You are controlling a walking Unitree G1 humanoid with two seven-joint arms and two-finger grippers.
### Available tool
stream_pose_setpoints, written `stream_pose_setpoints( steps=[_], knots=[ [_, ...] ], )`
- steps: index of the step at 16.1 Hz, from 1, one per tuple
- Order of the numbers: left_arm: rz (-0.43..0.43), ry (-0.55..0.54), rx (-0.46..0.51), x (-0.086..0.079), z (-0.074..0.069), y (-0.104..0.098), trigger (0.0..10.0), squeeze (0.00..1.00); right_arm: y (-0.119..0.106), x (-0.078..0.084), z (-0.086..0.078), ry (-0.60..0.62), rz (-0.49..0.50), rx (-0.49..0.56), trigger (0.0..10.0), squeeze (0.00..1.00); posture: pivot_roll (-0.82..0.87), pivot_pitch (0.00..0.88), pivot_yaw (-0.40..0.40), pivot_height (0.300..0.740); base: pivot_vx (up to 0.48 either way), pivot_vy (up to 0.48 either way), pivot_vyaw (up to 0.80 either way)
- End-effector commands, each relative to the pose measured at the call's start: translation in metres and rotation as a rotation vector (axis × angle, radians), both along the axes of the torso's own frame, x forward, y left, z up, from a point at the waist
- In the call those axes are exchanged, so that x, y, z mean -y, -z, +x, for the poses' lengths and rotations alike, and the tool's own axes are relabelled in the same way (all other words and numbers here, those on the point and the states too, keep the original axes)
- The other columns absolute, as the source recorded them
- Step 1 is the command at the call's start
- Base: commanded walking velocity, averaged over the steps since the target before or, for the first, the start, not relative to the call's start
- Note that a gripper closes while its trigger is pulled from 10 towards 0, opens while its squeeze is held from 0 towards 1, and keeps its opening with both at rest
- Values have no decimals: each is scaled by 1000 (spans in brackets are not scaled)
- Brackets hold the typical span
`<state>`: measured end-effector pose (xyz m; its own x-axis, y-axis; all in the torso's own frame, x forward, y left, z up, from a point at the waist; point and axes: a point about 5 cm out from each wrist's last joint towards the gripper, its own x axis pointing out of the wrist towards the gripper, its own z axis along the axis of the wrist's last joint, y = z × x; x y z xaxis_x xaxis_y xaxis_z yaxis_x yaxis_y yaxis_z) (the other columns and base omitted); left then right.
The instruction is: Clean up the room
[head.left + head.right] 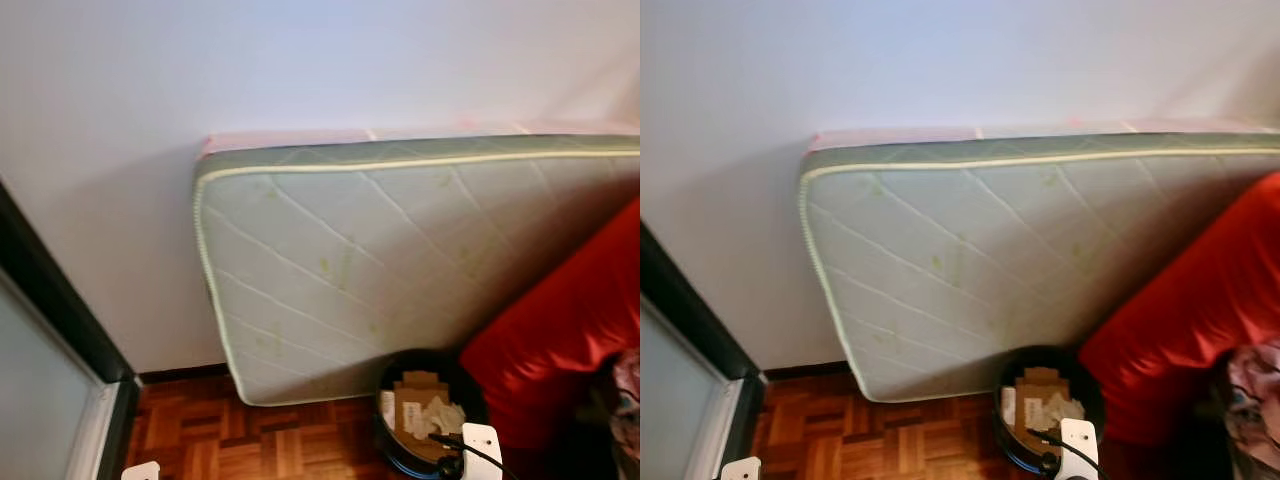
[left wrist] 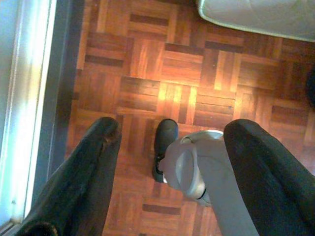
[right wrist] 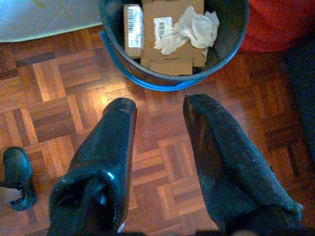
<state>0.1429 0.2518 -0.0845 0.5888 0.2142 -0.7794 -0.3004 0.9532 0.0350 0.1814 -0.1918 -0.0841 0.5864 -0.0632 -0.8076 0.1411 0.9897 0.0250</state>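
my right tool [image 3: 160, 110] hangs spread and empty over the floor [image 3: 59, 93], just short of the bin [image 3: 231, 29] that stands against the mattress [image 1: 380, 260]. the bin lies straight ahead of it; my left tool [image 2: 170, 132], also spread, is farther from the bin.

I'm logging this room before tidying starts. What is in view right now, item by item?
mattress: one, pale green, on its edge against the white wall
bin: one, dark, on the parquet by the mattress
cardboard pieces: several, brown, in the bin
crumpled paper: one, white, on the cardboard
red cushion: one, right of the bin
left gripper: open, above the floor
right gripper: open, near the bin
robot's foot: black, on the parquet
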Motion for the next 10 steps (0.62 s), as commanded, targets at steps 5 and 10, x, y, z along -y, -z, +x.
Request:
stream_pose_setpoints(
  steps=[5,10],
  knots=[
    [35,205,-46,24,31,-4,10000,0,-26,-7,50,17,150,59,10000,0,32,0,14,740,0,-94,-750],
    [24,199,-50,25,29,-3,10000,0,-25,-7,49,16,150,54,10000,0,29,0,17,740,0,-192,-747]
  ],
)
